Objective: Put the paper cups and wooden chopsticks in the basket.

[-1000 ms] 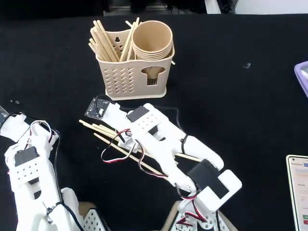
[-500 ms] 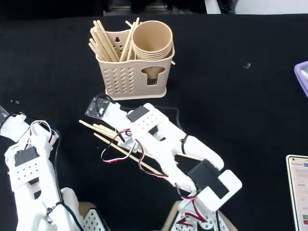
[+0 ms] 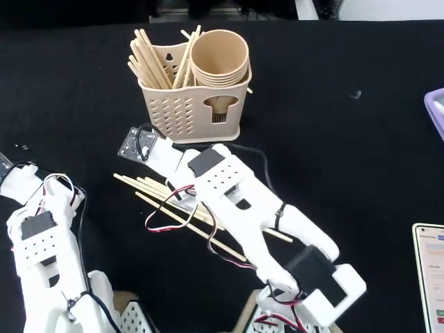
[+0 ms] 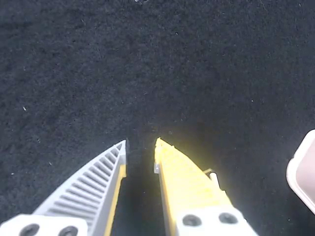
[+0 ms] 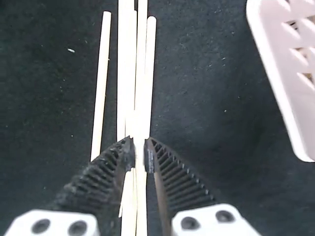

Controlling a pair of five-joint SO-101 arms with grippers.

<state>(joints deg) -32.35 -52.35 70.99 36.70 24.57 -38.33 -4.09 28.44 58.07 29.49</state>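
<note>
The beige perforated basket [image 3: 187, 111] stands at the back of the black table and holds a stack of paper cups [image 3: 219, 57] and several wooden chopsticks [image 3: 147, 61]. More loose chopsticks [image 3: 149, 187] lie on the table in front of it. My right arm [image 3: 229, 191] stretches over them. Seen from the right wrist, my right gripper [image 5: 139, 145] is just above the bundle of chopsticks [image 5: 134, 64], its black fingers shut over the middle sticks without gripping them. The basket wall [image 5: 290, 73] is close beside it. My left gripper [image 4: 140, 145] hangs over bare cloth, its jaws a narrow gap apart with nothing between them.
My left arm [image 3: 41, 243] rests at the front left corner. A purple container edge [image 3: 436, 107] and a white card or screen [image 3: 430, 277] lie at the right edge. Black cloth lies open to the right of the basket.
My right arm has shifted a little toward the basket, and its elbow has swung to the right. The loose chopsticks lie about where they were. The left arm has not moved.
</note>
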